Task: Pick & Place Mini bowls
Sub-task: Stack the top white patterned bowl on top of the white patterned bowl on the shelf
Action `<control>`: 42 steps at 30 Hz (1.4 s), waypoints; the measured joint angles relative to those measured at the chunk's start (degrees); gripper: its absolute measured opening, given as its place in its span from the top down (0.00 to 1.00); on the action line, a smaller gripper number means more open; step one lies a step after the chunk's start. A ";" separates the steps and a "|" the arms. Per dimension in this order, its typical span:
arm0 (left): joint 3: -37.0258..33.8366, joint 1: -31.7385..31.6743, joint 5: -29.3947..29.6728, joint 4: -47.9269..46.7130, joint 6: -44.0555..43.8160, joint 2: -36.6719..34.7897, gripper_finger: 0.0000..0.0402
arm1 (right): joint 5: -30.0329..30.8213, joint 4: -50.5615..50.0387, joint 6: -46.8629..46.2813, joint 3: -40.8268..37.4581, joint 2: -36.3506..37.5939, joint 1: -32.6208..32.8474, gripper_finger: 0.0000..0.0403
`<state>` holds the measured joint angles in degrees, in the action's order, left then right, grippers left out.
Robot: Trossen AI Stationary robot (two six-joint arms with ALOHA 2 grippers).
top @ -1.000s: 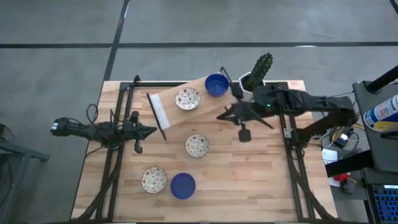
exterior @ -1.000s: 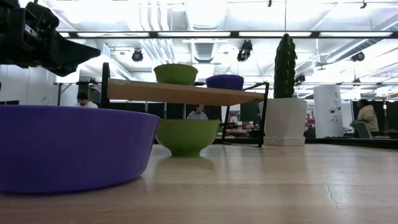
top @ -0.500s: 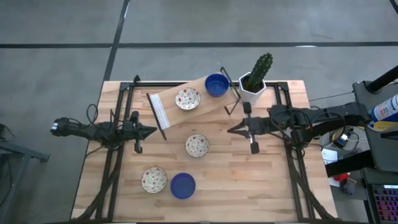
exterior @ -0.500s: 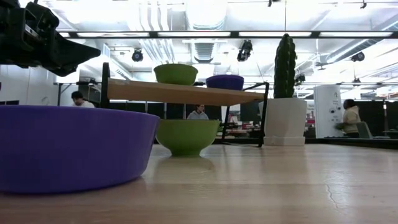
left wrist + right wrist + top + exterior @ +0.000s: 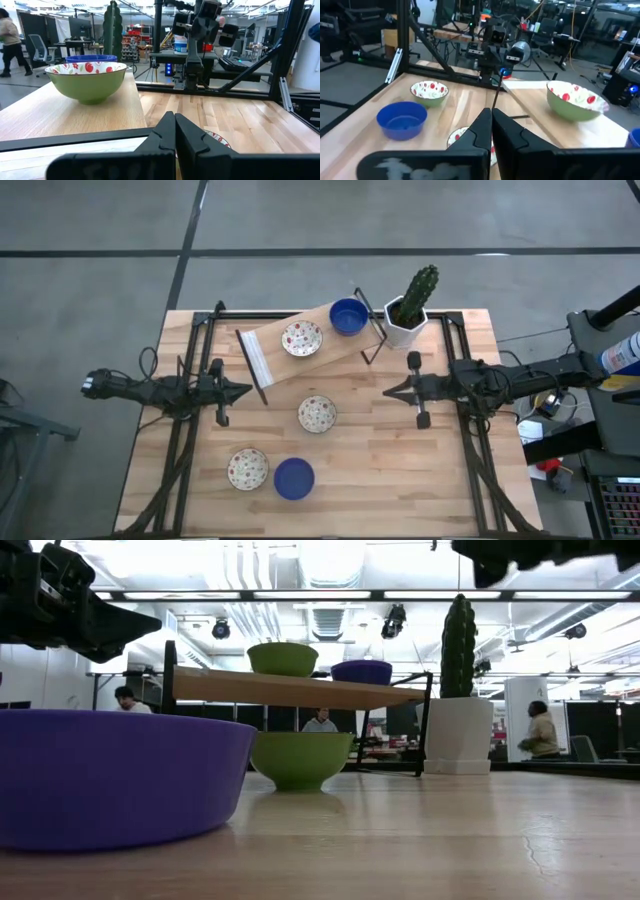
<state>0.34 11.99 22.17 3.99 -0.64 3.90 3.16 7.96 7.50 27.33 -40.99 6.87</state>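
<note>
we see five mini bowls, all upright: a speckled bowl (image 5: 301, 337) and a blue bowl (image 5: 347, 316) on the raised shelf (image 5: 275, 352); two speckled (image 5: 317, 413) (image 5: 247, 468) and one blue (image 5: 294, 478) on the counter (image 5: 400, 470).

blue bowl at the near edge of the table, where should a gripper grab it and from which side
Grip the rim of the blue bowl, coming straight down from above, one finger inside the wall and one outside. It sits upright with its mouth open upward, and its round wall looks too wide to span. Take the rim on the side away from the patterned bowl, which sits close beside it.
</note>
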 joint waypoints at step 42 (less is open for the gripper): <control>0.00 0.00 0.00 0.00 0.00 -0.01 1.00 | 7.39 -11.08 -8.85 -24.33 39.65 -0.13 0.98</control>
<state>0.34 11.99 22.17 3.99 -0.64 3.89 10.55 -3.12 -1.35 3.00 -1.34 6.74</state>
